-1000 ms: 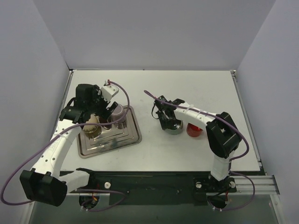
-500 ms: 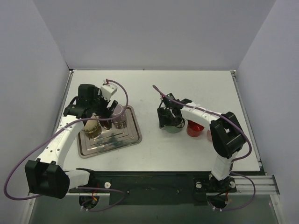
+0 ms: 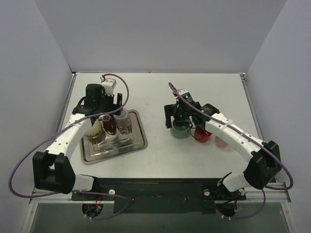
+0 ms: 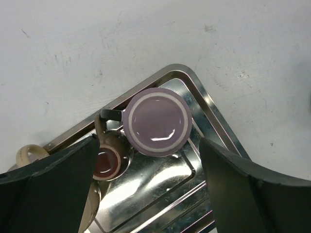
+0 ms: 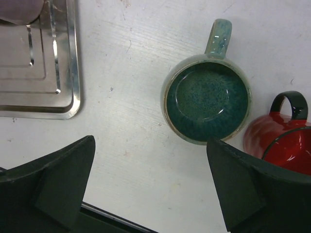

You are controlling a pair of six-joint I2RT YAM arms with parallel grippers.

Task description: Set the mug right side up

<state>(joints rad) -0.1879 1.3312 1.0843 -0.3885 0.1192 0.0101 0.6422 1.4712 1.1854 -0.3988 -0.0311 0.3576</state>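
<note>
Tabletop (image 5: 127, 162); green mug (image 5: 206, 103); red mug (image 5: 273, 139) half-cropped

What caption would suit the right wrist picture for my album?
Open right gripper hovers over an upright green mug beside a red mug.

Five mugs show: three on the one metal tray (image 3: 132, 146), a purple mug (image 4: 159, 121), a brown mug (image 3: 110, 124) and a beige mug (image 3: 94, 130). Two stand on the tabletop (image 3: 155, 92), a green mug (image 5: 206, 102) and a red mug (image 5: 277, 138). One pale pink item (image 3: 221, 141) is partly hidden, its kind unclear.

speckled teal mug (image 5: 206, 102), red mug (image 5: 272, 138), mauve mug (image 4: 158, 121)
</note>
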